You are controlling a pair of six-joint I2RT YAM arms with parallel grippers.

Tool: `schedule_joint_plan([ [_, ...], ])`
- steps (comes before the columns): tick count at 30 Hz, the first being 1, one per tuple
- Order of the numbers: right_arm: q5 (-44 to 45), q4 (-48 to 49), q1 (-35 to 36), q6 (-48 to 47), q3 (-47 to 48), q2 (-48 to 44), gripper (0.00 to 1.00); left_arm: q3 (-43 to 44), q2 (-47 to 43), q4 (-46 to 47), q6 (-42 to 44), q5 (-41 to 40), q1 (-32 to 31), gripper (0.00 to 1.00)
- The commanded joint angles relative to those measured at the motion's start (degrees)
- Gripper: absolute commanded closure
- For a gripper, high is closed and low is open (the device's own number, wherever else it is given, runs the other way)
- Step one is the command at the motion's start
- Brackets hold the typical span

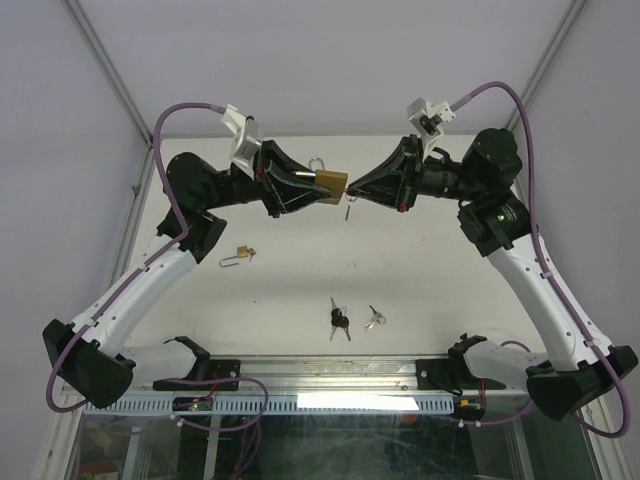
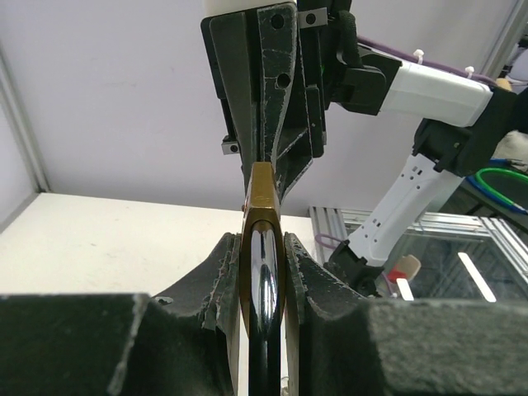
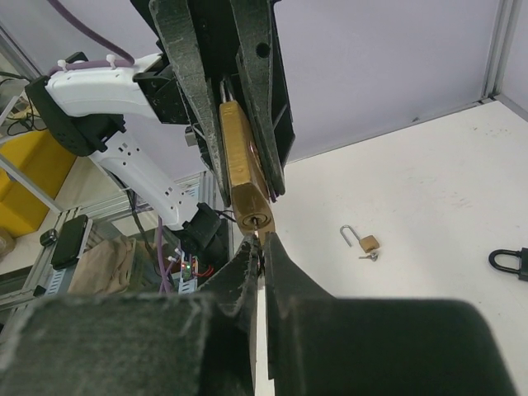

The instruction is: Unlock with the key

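A large brass padlock is held in the air above the table's back, with my left gripper shut on its body. In the left wrist view the padlock sits edge-on between the two pads, its chrome shackle running towards the camera. My right gripper meets the lock from the right. In the right wrist view its fingertips are pinched shut on the thin key, whose blade enters the keyhole in the bottom of the padlock.
A small brass padlock with its shackle open lies on the table at left, also seen as the small padlock. Two bunches of keys lie near the front. A black padlock shows at the right edge of the right wrist view.
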Motion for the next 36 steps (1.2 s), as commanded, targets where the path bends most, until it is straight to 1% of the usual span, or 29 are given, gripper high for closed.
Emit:
schedule_joint_plan([
  [1,0.86,8.47,4.92,3.89,2.95,1.16,1.0,-2.22,0.57,-0.67,5.95,-6.23,-3.26,1.0],
  [3,0.34,10.87,4.92,6.06,2.72,1.44,1.0,-3.34,0.32,-0.82,6.17,-7.02,-3.27,1.0],
  [5,-0.48,11.28,5.17,7.1,3.09,2.14,1.0,-4.23,0.18,0.36,4.99,-7.35,-3.3,1.0],
  [8,-1.26,11.15,5.91,6.52,2.69,2.31,1.0,-4.28,0.37,2.27,3.7,-6.89,-3.26,1.0],
  [13,-3.55,11.42,9.06,4.47,4.33,3.63,1.0,-3.73,1.76,2.61,2.85,-7.15,-4.12,1.0],
  [15,-5.04,12.53,10.15,4.49,4.46,4.27,1.0,-4.6,2.41,3.63,-0.01,-7.6,-4.32,1.0],
  [17,-7.69,17.02,10.56,6.22,3.65,4.07,1.0,-5.79,2.8,5.41,-3.53,-7.95,-4.25,1.0],
  [18,-9.07,19.57,10.46,7.29,2.9,3.73,1.0,-6.33,2.86,6.64,-5.1,-7.37,-4.38,1.0],
  [20,-11.28,21.68,9.66,8.1,2.44,2.97,1.0,-7.31,2.76,9.05,-7.46,-5.7,-4.74,1.0],
  [22,-12.95,21.07,8.03,8.34,3.07,2.81,1.0,-7.5,2.52,10.21,-8.83,-4.69,-4.89,1.0],
  [25,-16.08,18.12,3.37,8.21,3.54,2.12,1.0,-6.82,1.78,11.44,-8.94,-4.2,-4.34,1.0],
  [26,-17.39,16.83,1.72,8.0,3.39,1.72,0.84,-6.15,1.57,11.67,-9.25,-4.08,-3.83,1.0],
  [28,-19.06,12.73,-0.46,6.26,3.43,1.02,0.5,-4.95,1.14,11.39,-9.33,-3.73,-2.87,1.0],
  [30,-19.35,6.14,-1.73,2.38,4.64,0.75,0.12,-3.88,0.77,10.96,-8.94,-3.4,-2.15,1.0],
  [31,-19.15,2.35,-2.21,-0.09,5.44,0.56,0.02,-3.41,0.65,10.76,-8.59,-3.18,-1.88,1.0],
  [33,-18.17,-2.77,-2.94,-3.56,6.27,-0.1,0.0,-2.53,0.39,10.65,-8.15,-2.91,-1.51,1.0],
  [34,-17.32,-3.69,-3.21,-4.18,6.14,-0.55,0.0,-2.2,0.24,10.73,-8.05,-2.82,-1.42,1.0],
  [36,-12.33,-4.4,-3.28,-4.24,5.35,-1.46,0.0,-1.78,0.12,11.04,-7.81,-2.53,-1.45,1.0],
])
